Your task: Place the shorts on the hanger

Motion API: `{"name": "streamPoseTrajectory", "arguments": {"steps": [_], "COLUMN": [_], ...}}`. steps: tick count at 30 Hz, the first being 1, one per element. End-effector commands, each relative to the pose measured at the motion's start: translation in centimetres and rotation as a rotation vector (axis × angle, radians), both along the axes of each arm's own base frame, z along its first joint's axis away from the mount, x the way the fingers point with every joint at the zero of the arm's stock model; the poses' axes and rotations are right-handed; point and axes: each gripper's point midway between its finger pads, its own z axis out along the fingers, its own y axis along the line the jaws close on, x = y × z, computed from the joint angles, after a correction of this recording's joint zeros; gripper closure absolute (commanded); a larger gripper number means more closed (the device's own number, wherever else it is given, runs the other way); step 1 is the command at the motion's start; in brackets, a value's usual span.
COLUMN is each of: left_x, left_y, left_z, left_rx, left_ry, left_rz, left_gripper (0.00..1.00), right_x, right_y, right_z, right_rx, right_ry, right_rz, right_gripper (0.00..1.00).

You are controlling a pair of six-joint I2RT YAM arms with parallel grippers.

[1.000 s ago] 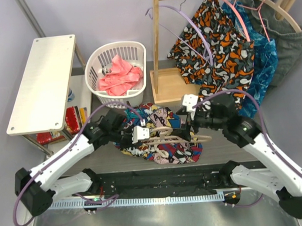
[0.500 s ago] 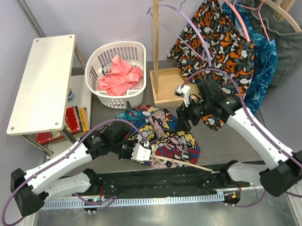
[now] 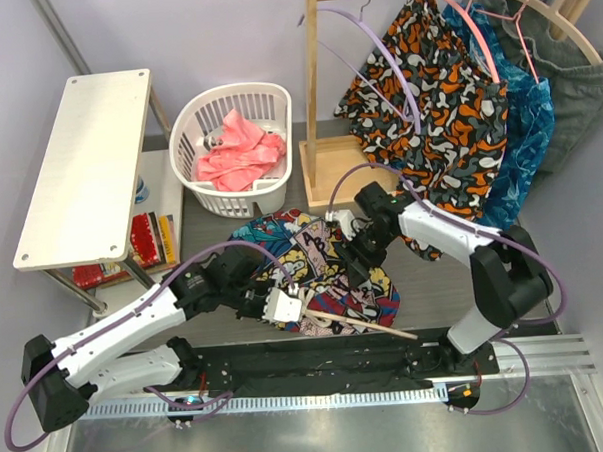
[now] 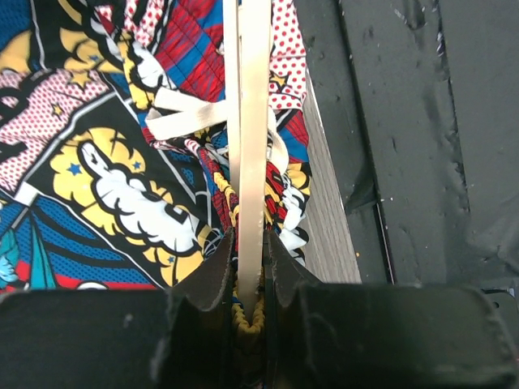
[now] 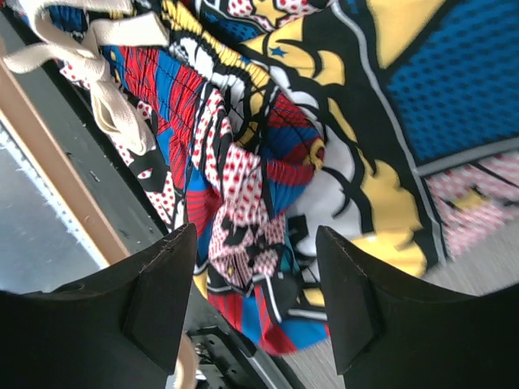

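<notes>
The left claw [image 4: 250,275] is clamped on the edge of the wooden hanger [image 4: 253,121], which runs straight out from its jaws, with the shorts [image 4: 97,162] bunched just beside and under it and the white drawstring [image 4: 182,121] crossing beneath the wood. A second ago the hanger was already in the left claw over the shorts between both arms; since then the left claw has only turned it a little. The right claw [image 5: 255,235] has swung away and come back down, and now hovers with jaws apart directly over the printed fabric, gripping nothing. That suggests the hanger is secured while the shorts, lying on the bench between the two claws, are not yet hung; the right claw looks set to gather cloth.
</notes>
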Motion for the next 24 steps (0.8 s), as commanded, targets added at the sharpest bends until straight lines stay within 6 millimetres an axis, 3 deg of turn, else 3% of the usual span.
{"name": "streamPoseTrajectory", "arguments": {"steps": [1,2,5,6,7,9,11,12,15,16,19,21,22,24], "left_x": [0.7,1.0,1.3,1.9,2.2,3.5,5.1,5.5,6.4,6.0,4.9,4.1,2.9,0.7], "left_y": [-0.3,-0.3,-0.1,-0.2,-0.2,0.0,0.5,0.3,0.2,0.0,-0.6,-0.7,-0.7,-0.9], "left_z": [-0.3,-0.3,-1.1,-1.0,-1.1,-1.1,-1.1,-0.4,0.9,1.2,2.6,2.9,2.6,1.6], "left_rx": [-0.012,-0.013,-0.006,-0.019,-0.021,-0.019,-0.017,-0.037,-0.063,-0.077,-0.134,-0.141,-0.117,-0.071], "left_ry": [-0.026,-0.034,-0.029,-0.033,-0.023,0.004,0.035,0.056,0.071,0.080,0.083,0.081,0.092,0.099], "left_rz": [0.031,0.047,0.079,0.119,0.141,0.217,0.294,0.314,0.336,0.306,0.253,0.218,0.169,0.068], "left_gripper": [1.00,1.00,1.00,1.00,1.00,1.00,1.00,1.00,1.00,0.99,1.00,1.00,1.00,1.00], "right_x": [-0.1,-0.5,-0.2,0.5,2.0,4.7,8.8,11.4,13.4,13.2,9.9,5.8,4.7,1.6], "right_y": [2.3,2.6,2.6,2.6,2.6,2.1,2.5,2.9,3.1,3.0,2.1,0.2,-0.6,-3.2], "right_z": [-0.1,-0.4,-2.1,-2.5,-2.4,-2.2,0.4,2.8,7.0,7.9,9.8,9.1,8.2,5.4], "right_rx": [0.070,0.068,0.034,0.023,0.005,0.004,0.015,0.036,0.060,0.075,0.118,0.119,0.105,0.036], "right_ry": [0.065,0.079,0.084,0.058,0.013,-0.034,-0.155,-0.254,-0.369,-0.383,-0.425,-0.412,-0.435,-0.435], "right_rz": [0.031,0.046,0.078,0.085,0.086,0.071,0.060,0.084,0.152,0.169,0.304,0.383,0.446,0.542], "right_gripper": [0.35,0.35,0.62,0.77,0.99,0.99,0.99,0.99,0.99,0.99,0.99,0.99,0.99,0.99]}}
